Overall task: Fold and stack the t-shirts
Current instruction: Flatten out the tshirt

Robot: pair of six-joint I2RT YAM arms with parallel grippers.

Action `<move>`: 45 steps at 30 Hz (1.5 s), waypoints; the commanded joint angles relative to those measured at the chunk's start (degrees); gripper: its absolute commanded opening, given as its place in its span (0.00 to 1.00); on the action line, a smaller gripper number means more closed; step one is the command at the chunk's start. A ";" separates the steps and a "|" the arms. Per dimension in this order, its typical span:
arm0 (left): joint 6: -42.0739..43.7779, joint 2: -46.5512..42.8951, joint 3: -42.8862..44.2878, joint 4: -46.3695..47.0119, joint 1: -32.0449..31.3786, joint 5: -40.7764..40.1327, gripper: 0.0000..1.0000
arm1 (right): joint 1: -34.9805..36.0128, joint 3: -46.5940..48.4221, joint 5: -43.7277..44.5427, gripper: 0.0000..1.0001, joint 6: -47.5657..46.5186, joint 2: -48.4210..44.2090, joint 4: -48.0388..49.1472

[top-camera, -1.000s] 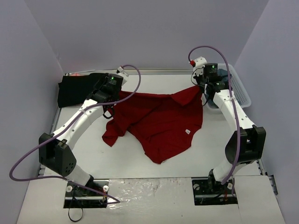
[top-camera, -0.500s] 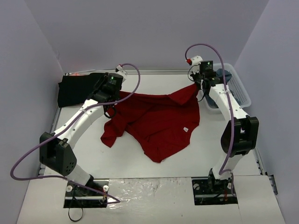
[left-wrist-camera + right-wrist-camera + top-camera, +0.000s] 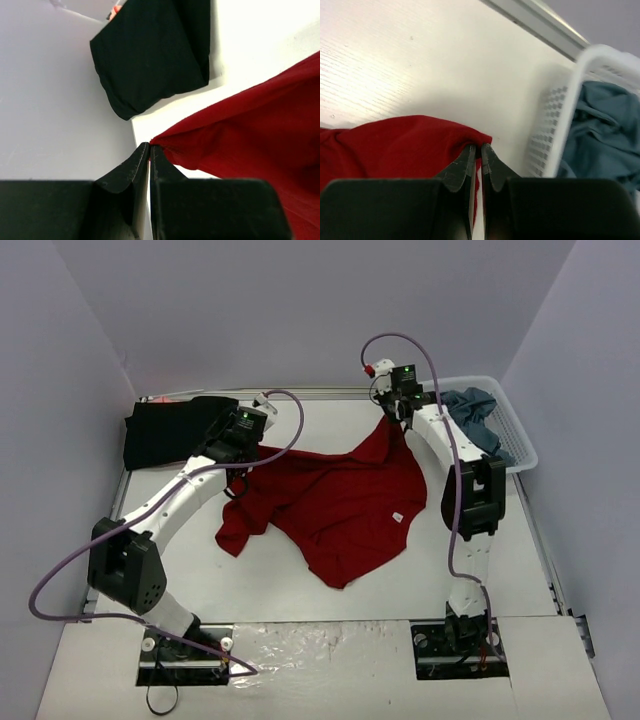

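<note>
The dark red t-shirt (image 3: 340,505) and black t-shirt (image 3: 165,430) are soft, matt cloth. The basket (image 3: 550,131) is smooth white perforated plastic. The bench (image 3: 260,572) looks white, finely ribbed and faintly glossy.

Robotics lab cell. White desk (image 3: 260,580); plain grey wall panels (image 3: 300,310) round three desk sides; left arm (image 3: 175,502), right arm (image 3: 465,490), cabled, bolted at desk's near edge.

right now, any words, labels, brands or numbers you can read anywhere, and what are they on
No text can be read in any view.
Small white tag on the dark red t-shirt: too small to read.
</note>
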 commanded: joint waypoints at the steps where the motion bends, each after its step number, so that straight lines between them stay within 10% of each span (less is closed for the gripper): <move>1: -0.54 0.63 0.05 0.35 0.42 -0.89 0.02 | 0.87 5.46 -2.14 0.00 0.83 4.15 -0.10; 10: -0.45 2.66 0.75 0.00 0.42 -0.72 0.02 | 1.66 12.15 1.81 0.30 0.13 12.51 -0.01; 45: -1.86 4.33 2.16 -1.32 0.33 1.48 0.02 | -4.58 -4.99 -2.05 0.37 -1.01 6.18 -2.56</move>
